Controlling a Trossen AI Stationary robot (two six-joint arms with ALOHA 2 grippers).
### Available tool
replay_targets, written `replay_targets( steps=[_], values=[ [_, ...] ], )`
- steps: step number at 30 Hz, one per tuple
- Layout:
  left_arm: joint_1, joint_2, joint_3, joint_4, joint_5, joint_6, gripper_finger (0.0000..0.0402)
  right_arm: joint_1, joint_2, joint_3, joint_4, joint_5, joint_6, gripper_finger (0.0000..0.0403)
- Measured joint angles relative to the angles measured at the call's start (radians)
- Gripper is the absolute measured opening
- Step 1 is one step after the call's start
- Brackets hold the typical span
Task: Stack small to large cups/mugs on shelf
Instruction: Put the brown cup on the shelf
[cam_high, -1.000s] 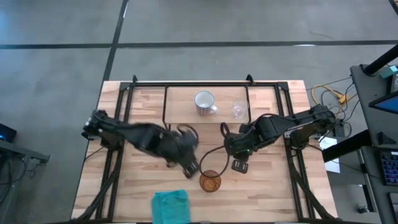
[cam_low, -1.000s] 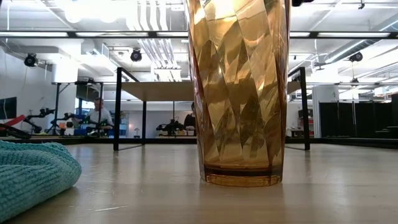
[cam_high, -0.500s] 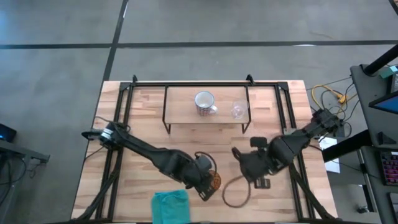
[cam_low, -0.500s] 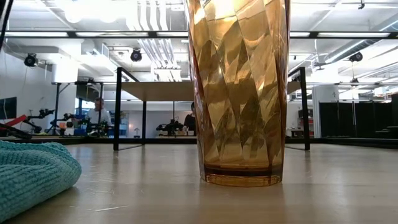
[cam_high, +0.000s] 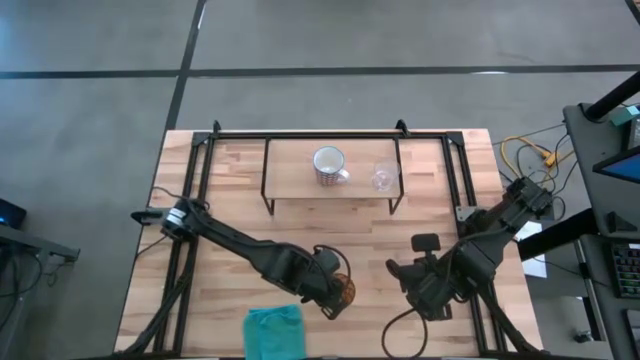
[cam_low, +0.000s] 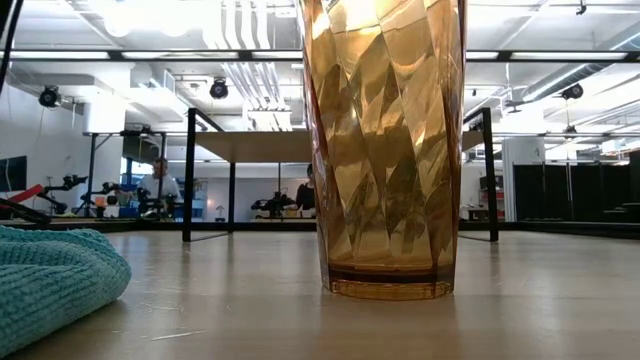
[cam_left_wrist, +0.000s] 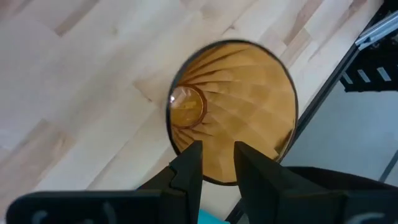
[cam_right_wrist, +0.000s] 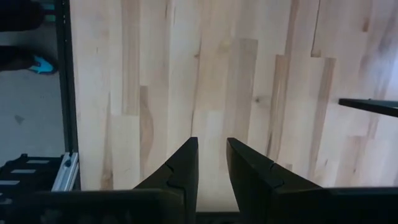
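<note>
Since a second ago we see both arms swing toward the near side of the table (cam_high: 230, 200): the left end effector (cam_high: 335, 296) moves from mid-table onto the amber ribbed tumbler (cam_high: 342, 291), and the right end effector (cam_high: 425, 296) backs away to the near right, above bare wood. The tumbler, white mug (cam_high: 328, 164) and clear glass (cam_high: 383, 177) sit where they sat.

In the left wrist view the left end effector's fingers (cam_left_wrist: 189, 167) sit close together over the near rim of the tumbler's mouth, both tips showing over the opening, but we cannot tell whether they actually pinch the wall. The low view shows the tumbler standing flat on the table, beside the teal cloth (cam_low: 50, 285).

The right end effector's fingers (cam_right_wrist: 183, 163) stand narrowly parted and hold nothing.

We judge the task about two-thirds done: mug and glass stand side by side on the shelf (cam_high: 295, 160), glass to the right. Left to do is lifting the tumbler and setting it on the shelf's open left part, beside the mug.
</note>
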Motion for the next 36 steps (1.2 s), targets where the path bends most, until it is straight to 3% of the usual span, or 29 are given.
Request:
replay_targets(
  steps=[9,16,36],
  values=[
    [0.0,-0.007,0.016,-0.024,-0.022,-0.001,0.0077,0.001,0.0,0.0,0.003,0.027,0.0,0.0077],
    [0.001,-0.007,0.016,-0.131,-0.035,0.0,0.0077,0.001,0.0,0.0,0.018,0.035,0.0,0.0077],
    [0.001,-0.006,-0.01,-0.112,-0.043,0.003,0.0077,0.001,0.0,0.0,0.034,0.052,0.027,0.0077]
  ],
)
